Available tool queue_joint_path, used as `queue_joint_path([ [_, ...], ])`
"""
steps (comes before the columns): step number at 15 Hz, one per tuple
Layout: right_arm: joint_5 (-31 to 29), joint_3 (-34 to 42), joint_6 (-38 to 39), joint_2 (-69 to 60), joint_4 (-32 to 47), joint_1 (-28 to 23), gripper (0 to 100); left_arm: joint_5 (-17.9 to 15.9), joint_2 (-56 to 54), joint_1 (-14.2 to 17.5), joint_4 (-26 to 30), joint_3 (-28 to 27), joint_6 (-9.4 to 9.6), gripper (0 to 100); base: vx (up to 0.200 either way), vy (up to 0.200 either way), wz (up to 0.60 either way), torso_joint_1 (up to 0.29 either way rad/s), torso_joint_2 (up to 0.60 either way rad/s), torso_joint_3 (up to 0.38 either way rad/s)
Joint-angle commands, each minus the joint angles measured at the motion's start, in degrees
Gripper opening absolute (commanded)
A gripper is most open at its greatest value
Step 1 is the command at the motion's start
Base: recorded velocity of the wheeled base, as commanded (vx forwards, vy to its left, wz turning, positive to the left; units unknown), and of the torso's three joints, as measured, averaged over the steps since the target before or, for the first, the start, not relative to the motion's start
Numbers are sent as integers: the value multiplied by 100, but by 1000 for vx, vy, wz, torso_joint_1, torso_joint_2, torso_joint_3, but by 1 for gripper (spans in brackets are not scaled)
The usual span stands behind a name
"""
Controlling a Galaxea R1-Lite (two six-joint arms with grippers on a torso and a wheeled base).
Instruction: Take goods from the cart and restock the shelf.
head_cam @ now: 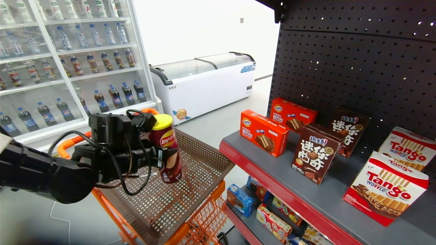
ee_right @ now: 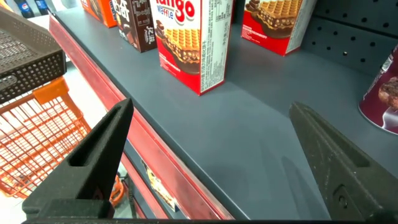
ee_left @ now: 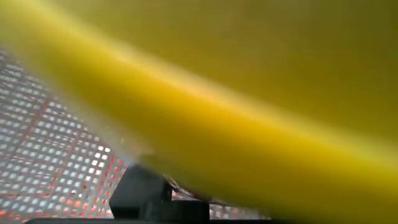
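The left hand point(head_cam: 165, 160) is clamped on the middle of a chips can point(head_cam: 167, 137), its fingers pressed against opposite sides of the tube. The can's long axis runs close to vertical, lid end up and base down. It leans slightly, so the base sits a little farther out from the wrist than the lid does. The tube is dark red with a printed label and a flat yellow lid point(head_cam: 162, 121). Directly below the hand lies the brown mesh tray of the cart point(head_cam: 207, 146), with the can's base held clear above it. Beyond the hand, across a gap of floor, stands the shelf point(head_cam: 272, 170) with its red front edge.

The head view gives the whole can and the grip. The left wrist view shows the lid point(ee_left: 249, 93) very close, with the cart's mesh point(ee_left: 56, 143) past its rim.

In the right wrist view the right hand point(ee_right: 211, 106) hangs with its two fingers wide apart, holding nothing, just above the shelf's grey deck point(ee_right: 249, 143). Ahead of it stands a red-and-white wafer box point(ee_right: 193, 37), and a dark red tub point(ee_right: 382, 93) sits off to one side.
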Motion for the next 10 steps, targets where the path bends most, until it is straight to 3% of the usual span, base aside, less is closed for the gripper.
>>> queue_joint_path([
  [1,1,0,0,-1,-4,0,100,27,-977,42,511,-312,-103,0,0,0,0,0,0,0],
  [2,1,0,0,-1,-4,0,100,-34,-1293,51,625,-242,-95,0,0,0,0,0,0,0],
  [4,1,0,0,-1,-4,0,100,-52,-1891,51,1452,-347,-130,0,0,0,0,0,0,0],
  [5,1,0,0,-1,-4,0,100,-52,-1891,51,1452,-347,-130,0,0,0,0,0,0,0],
  [6,1,0,0,-1,-4,0,100,-131,-2629,60,2524,-330,-200,0,0,0,0,0,0,0],
  [7,1,0,0,-1,-4,0,100,-281,-3104,77,3051,-207,-226,0,0,0,0,0,0,0],
  [10,1,0,0,-1,-4,0,100,-281,-3710,402,3095,136,-165,0,0,0,0,0,0,0],
])
